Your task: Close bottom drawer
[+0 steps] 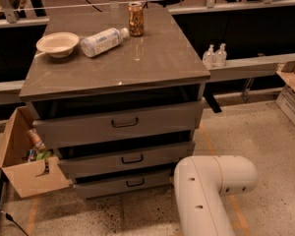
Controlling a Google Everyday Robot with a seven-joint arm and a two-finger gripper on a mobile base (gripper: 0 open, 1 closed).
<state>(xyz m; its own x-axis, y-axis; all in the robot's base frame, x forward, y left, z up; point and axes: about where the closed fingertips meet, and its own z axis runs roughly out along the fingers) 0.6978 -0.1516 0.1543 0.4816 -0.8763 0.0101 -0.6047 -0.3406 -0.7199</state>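
Note:
The bottom drawer (123, 183) is the lowest of three grey-brown drawers in the cabinet (118, 68). It has a low flat front with a small black bar handle (134, 182) and stands pulled out a little, a dark gap above it. The middle drawer (130, 160) and the top drawer (123, 123) also stand slightly out. My white arm (211, 191) fills the lower right, its elbow just right of the bottom drawer. The gripper is out of view.
On the cabinet top lie a white bowl (58, 44), a plastic bottle (103, 42) on its side and a can (135, 19). An open cardboard box (27, 159) with items stands left of the cabinet. Two small bottles (214, 56) sit on a ledge at right.

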